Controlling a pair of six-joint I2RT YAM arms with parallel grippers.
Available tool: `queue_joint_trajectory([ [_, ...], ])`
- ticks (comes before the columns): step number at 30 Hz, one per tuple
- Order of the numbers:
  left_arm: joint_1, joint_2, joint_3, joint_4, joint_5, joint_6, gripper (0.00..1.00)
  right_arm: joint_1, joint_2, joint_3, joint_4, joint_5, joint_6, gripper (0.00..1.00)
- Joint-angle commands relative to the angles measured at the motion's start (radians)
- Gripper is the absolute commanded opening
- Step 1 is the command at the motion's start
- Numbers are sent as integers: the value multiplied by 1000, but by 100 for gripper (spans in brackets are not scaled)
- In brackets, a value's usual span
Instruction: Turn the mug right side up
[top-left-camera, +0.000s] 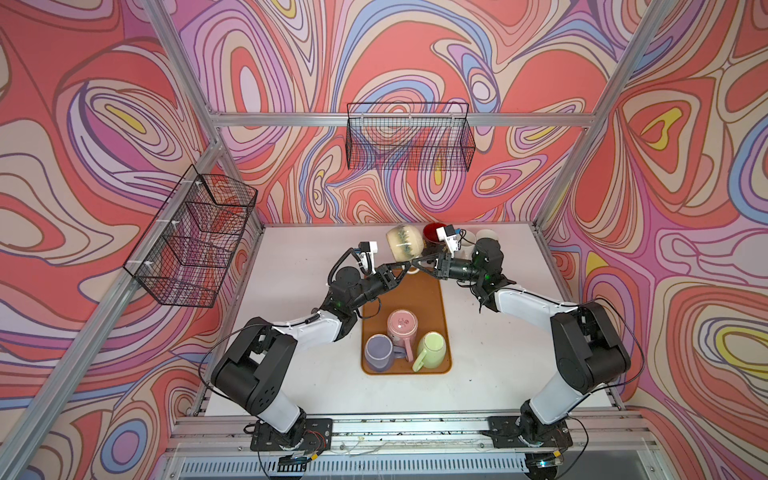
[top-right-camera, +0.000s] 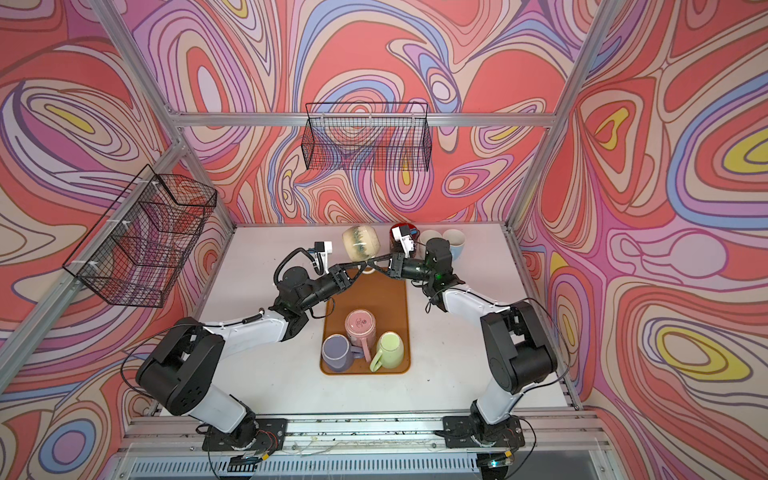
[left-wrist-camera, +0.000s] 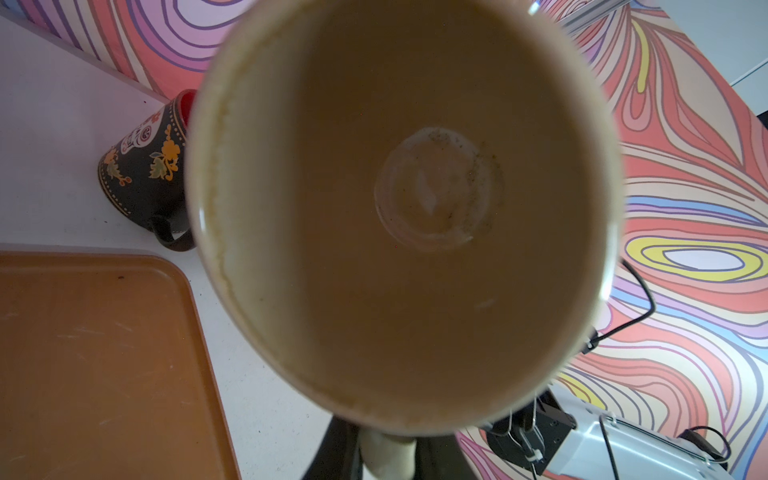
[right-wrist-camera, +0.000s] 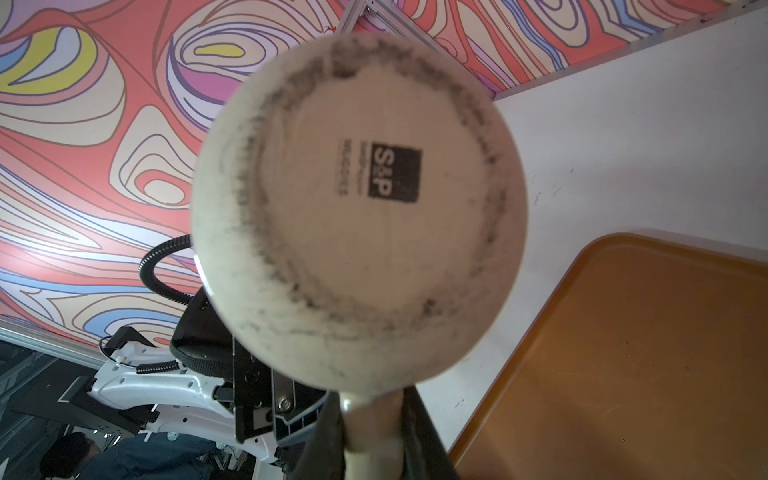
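Mug (top-left-camera: 404, 243) empty, sideways, handle (left-wrist-camera: 388, 449) pinched by left tool (top-left-camera: 404, 267) and right tool (top-left-camera: 417, 262); tray (top-left-camera: 415, 295) holds three mugs (top-left-camera: 402, 326).

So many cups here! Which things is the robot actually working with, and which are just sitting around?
In the job: cream mug, held sideways in the air; left hand and right hand, both closed on its handle.

Just lying about: pink mug, purple mug and green mug on the brown tray; flowered dark mug; back basket; side basket.
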Motion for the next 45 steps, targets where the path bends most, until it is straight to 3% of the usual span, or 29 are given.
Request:
queue_joint_trajectory([
  [1,-1,0,31,86,49,29,18,2,5,14,165,-3,76,0],
  [11,-8,32,61,103,66,8,34,17,24,15,193,-7,87,0],
  [15,-9,40,67,107,64,5,35,22,39,14,218,-9,104,0],
  [19,-8,41,72,106,64,6,20,24,44,9,228,-10,108,0],
  [24,-8,34,57,104,53,13,13,25,46,7,228,-9,106,0],
  [29,-9,36,52,110,52,13,0,25,41,7,225,-10,101,0],
  [43,-2,-22,-43,120,-11,37,0,21,14,11,130,-5,26,0],
  [45,-2,-29,-55,123,-19,39,0,20,17,12,134,-10,26,6],
])
